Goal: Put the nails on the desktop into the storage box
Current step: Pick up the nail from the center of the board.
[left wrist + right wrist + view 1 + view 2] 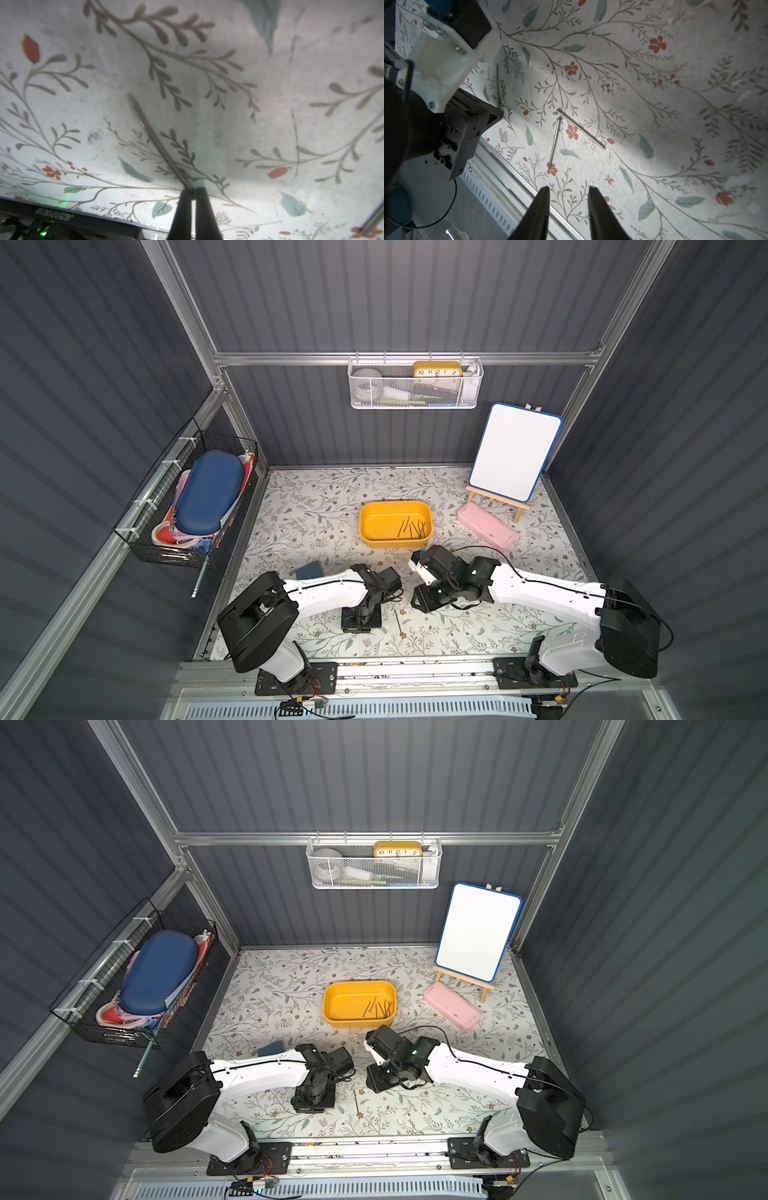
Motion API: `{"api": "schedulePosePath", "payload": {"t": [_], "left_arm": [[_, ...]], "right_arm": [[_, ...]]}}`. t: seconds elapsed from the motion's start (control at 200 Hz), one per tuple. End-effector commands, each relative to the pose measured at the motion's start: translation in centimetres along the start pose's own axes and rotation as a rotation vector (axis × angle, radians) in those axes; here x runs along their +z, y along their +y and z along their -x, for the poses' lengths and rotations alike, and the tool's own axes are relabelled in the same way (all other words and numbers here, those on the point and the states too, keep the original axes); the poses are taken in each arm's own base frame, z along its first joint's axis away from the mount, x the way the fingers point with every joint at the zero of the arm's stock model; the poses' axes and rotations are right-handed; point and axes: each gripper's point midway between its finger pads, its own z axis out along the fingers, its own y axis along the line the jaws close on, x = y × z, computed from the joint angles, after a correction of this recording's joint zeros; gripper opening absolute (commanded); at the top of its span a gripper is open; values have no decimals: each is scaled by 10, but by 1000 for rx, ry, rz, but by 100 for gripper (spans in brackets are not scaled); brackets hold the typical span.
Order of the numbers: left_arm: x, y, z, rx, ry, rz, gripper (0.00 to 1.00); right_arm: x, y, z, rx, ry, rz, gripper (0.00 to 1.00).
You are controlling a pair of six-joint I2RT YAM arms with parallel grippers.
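Left gripper (194,190): pressed together, pinching one end of a nail (158,143).
Nail axis: long axis runs obliquely out from the fingertips, free end pointing away, close over the desktop (270,104).
Right gripper (569,193): spread, empty; two loose nails (580,128) lie ahead of it.
Storage box (390,542): beyond both grippers.
Handling: the end-grip is judged weak, so a slow, level lift is advised.
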Motion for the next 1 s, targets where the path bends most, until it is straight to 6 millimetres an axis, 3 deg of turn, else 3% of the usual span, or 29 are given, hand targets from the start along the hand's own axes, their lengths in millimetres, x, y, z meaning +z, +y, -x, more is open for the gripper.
{"api": "schedulePosePath", "payload": {"t": [0.0,0.295,0.495,0.715,0.996], "left_arm": [[21,-6,1,-4,2,-22,0],[6,-6,3,-1,-22,-38,0],[-28,-27,13,16,-81,-114,0],[-50,-44,12,59,-101,-148,0],[-94,-60,5,147,-107,-191,0]], "right_arm": [[-6,4,5,-14,-7,6,36],[-4,3,5,-20,-6,2,35],[-3,2,4,-16,-1,-5,35],[-5,-2,4,-9,-11,-25,35],[-23,-29,8,60,-62,-71,35]]}}
